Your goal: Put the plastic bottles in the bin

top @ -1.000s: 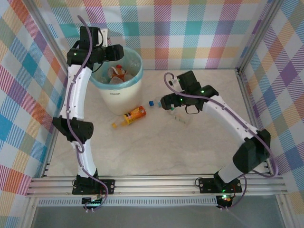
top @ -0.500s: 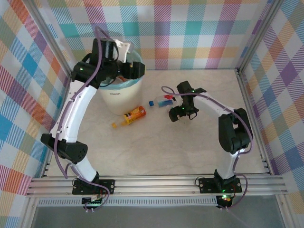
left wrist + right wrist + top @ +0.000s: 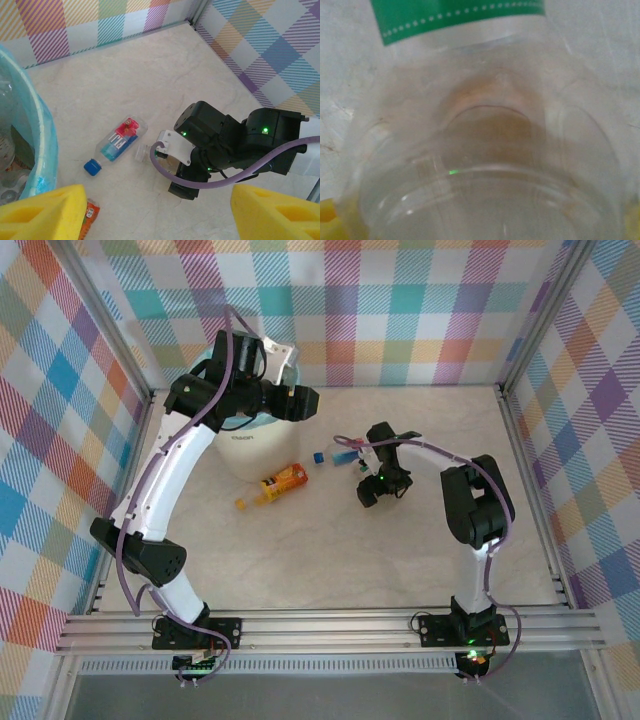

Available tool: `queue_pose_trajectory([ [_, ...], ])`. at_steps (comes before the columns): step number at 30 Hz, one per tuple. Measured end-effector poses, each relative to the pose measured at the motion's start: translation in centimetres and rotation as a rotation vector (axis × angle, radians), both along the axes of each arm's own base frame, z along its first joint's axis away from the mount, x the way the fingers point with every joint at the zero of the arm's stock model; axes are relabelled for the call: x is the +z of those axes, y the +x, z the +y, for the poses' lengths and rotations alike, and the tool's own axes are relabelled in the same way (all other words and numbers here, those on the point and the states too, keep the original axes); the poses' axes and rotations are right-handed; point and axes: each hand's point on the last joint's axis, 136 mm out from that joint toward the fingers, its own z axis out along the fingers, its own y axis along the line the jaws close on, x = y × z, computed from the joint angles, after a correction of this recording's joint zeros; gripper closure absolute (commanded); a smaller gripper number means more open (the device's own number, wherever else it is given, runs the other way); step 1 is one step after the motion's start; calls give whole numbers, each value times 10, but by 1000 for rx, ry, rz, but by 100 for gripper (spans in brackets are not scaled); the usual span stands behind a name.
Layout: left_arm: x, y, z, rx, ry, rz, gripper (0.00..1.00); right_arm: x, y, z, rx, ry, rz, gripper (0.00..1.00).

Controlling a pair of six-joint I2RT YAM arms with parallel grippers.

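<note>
Since a second ago the left arm has swung rightward off the bin's mouth. The right arm has folded in, and its claw has dropped to the surface (image 3: 330,550).

The left claw (image 3: 301,401) hangs spread wide, its yellow fingers (image 3: 42,210) well apart with nothing between them. Left of it and below stands the bin (image 3: 262,448), with its liner (image 3: 42,130) over the rim and clear crushed bottles (image 3: 7,167) inside. Below this claw an orange bottle (image 3: 284,480) lies on the surface. To its right lies a red-and-blue bottle (image 3: 120,139), a blue cap (image 3: 92,167) at its neck.

Right of that, the right claw (image 3: 368,496) points down, elbow bent back sharply. It is close over a clear bottle (image 3: 480,150) with a green label. Whether it grips cannot be told.
</note>
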Motion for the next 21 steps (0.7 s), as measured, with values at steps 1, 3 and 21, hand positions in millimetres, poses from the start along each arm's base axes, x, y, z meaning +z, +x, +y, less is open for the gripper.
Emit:
queue_pose_trajectory([
  [1, 0, 0, 0, -1, 0, -1, 24, 0, 0, 1, 0, 4, 3, 22],
  [3, 1, 0, 0, -1, 0, -3, 24, 0, -1, 3, -2, 16, 8, 26],
  [21, 3, 4, 5, 25, 21, -27, 24, 27, -28, 13, -66, 149, 29, 39],
])
